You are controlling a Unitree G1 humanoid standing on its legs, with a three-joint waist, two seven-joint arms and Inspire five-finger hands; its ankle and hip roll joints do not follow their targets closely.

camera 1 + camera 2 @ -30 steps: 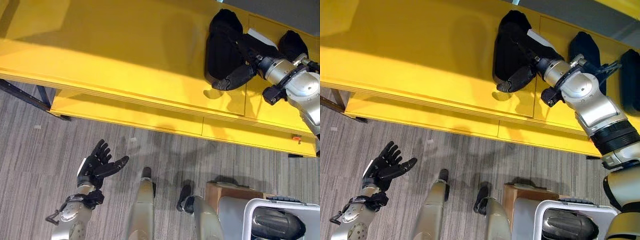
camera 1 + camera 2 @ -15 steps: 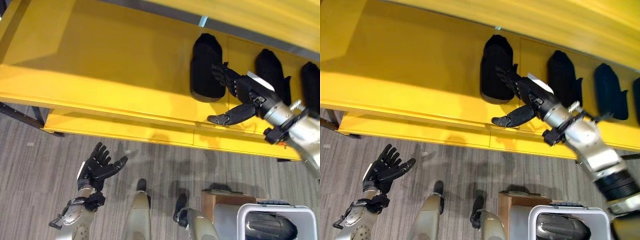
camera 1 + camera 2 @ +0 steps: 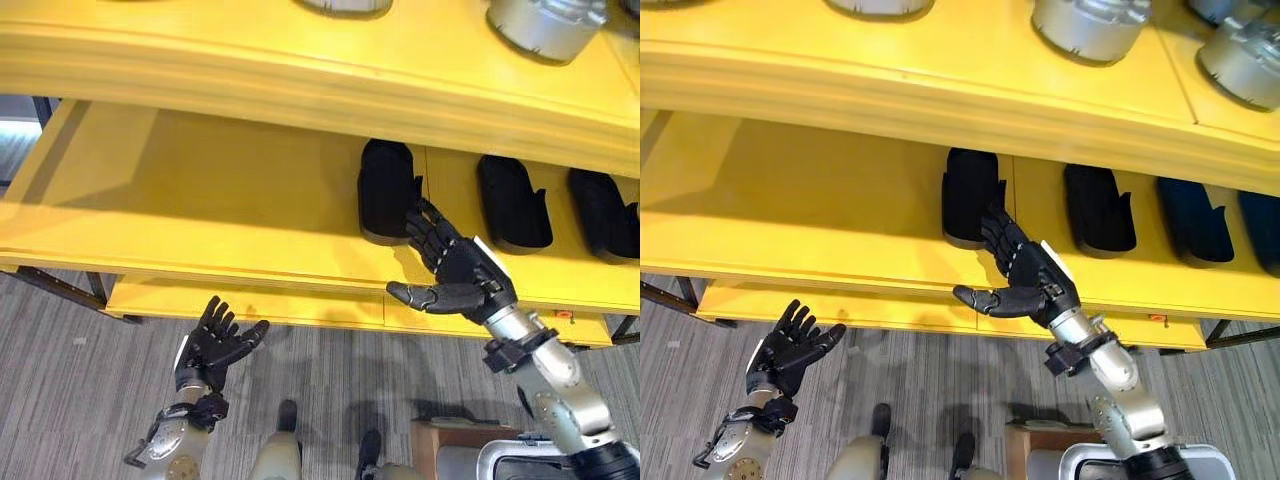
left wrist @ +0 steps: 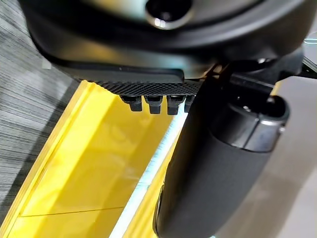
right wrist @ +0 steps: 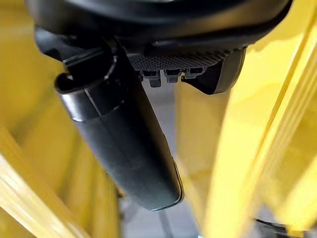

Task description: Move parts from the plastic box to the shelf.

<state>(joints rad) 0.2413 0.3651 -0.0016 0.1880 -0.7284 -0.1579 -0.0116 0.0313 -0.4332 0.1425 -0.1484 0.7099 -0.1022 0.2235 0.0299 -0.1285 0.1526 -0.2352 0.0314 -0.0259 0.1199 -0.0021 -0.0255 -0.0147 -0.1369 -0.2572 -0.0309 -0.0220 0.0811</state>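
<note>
Right hand (image 3: 460, 275), fingers spread wide and empty, hovers beside the black part (image 3: 388, 190) lying flat on the yellow shelf (image 3: 200, 200), aligned with its neighbours.

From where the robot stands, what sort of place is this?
Probably a workshop or parts store. A yellow shelf holds a row of black parts, silver parts sit on the tier above, and the floor is grey carpet.
</note>
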